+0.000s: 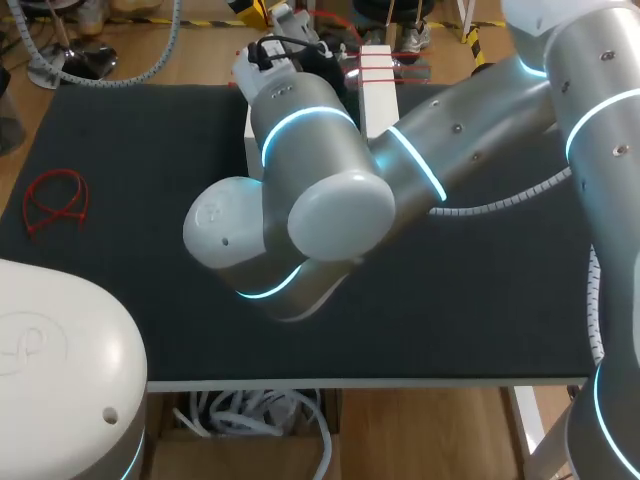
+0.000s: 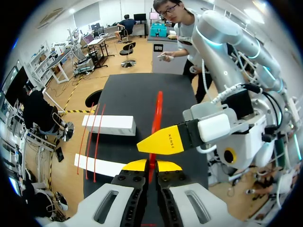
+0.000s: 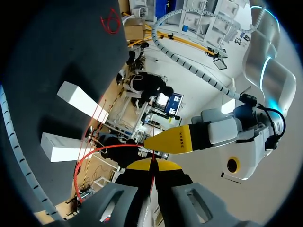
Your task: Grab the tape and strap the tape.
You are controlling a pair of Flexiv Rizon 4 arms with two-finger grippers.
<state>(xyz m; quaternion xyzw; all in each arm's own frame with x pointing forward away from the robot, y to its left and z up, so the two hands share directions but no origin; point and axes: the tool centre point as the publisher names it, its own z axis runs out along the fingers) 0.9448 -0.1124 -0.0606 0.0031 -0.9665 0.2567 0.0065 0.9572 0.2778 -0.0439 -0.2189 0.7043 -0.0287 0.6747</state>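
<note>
The left gripper [image 2: 151,166] has its yellow tips pressed together on the red tape [image 2: 156,116], which runs straight ahead from between them over the black surface [image 2: 137,90]. A yellow finger of the other arm sits just ahead, close beside the tape. Off to one side lie two white blocks [image 2: 109,124] with thin red strands across them.

The right gripper [image 3: 151,164] is likewise clamped on the tape, which bows out from its tips in a curve towards the blocks.

From above, the right arm [image 1: 320,200] fills the middle of the frame. The blocks show at top centre, and a spare red loop [image 1: 57,198] lies at middle left.
</note>
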